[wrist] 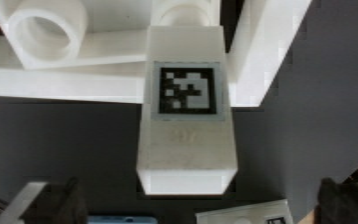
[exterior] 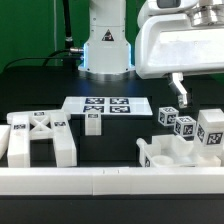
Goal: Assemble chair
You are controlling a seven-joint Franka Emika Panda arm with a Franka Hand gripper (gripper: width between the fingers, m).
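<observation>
Fingers (exterior: 180, 90) wide, holding nothing, hanging over the parts cluster at the exterior view's right. Wrist view: tagged block (wrist: 190, 125) lies flat on the tabletop (wrist: 51, 140), ahead of the fingers, untouched. Panel (exterior: 38, 138) sits mid-table in the exterior view, well apart. Judgement: stiff, light, smooth plastic that may slip. Pinch across the block's long sides, mid-length.

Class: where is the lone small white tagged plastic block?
Exterior view: the small white tagged plastic block sits mid-table, at the near edge of the flat white marker board.
</observation>
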